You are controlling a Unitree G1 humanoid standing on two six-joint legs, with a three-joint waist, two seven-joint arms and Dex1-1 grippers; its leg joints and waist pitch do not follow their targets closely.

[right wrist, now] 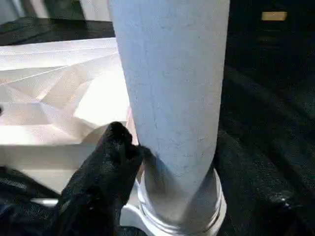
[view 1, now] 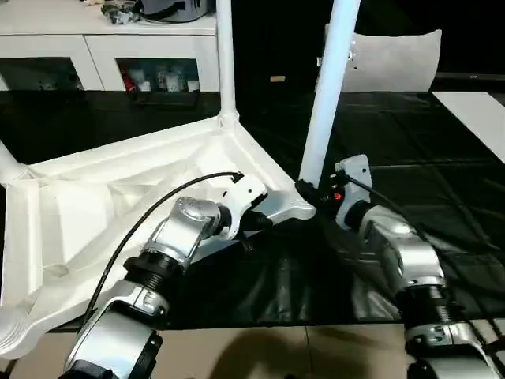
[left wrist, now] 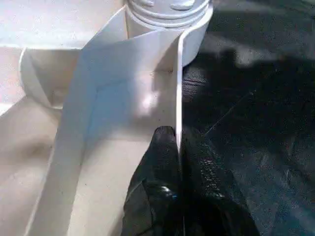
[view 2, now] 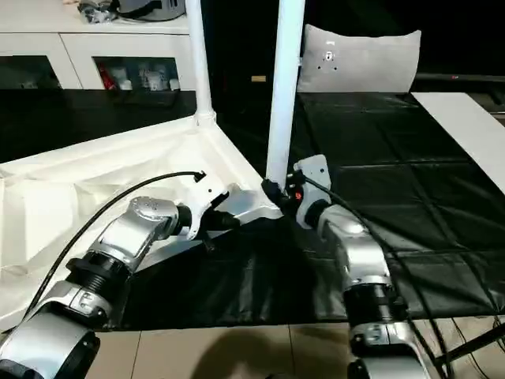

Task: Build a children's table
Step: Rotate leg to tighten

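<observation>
— Trouble could start at that near corner, I'd say. See the white plastic rectangular tabletop [view 1: 118, 197], lying ribbed side up on the black floor mat [view 1: 410, 134]? The left end effector [left wrist: 178, 162] is shut tight on its thin side wall, one black finger on each face, just beside the round corner socket [left wrist: 170, 19].

— And the right end effector [view 1: 312, 193]?

— Up against the base of the long white tube leg [view 1: 327, 87] standing in that socket. One black finger [right wrist: 115, 147] touches the tube low down. The other is hidden behind the leg, so whether it's really gripping or only resting there, I can't tell.

— So what goes wrong?

— If that leg isn't fully seated and the right arm pushes sideways instead of straight down, it could tilt in the socket or pop out. It's tall, so a small shove at the foot likely swings the top a lot.

— The far leg [view 1: 225, 59] looks fine.

— Upright in the far corner, yes. The other worry is the pinch on that wall. It's thin plastic; twist hard and it may flex or slip free, and then the whole top could skate across the mat.

— Toward the white glass-door cabinet [view 1: 110, 63]?

— That's well apart. I'd worry more about the leg toppling.
</observation>
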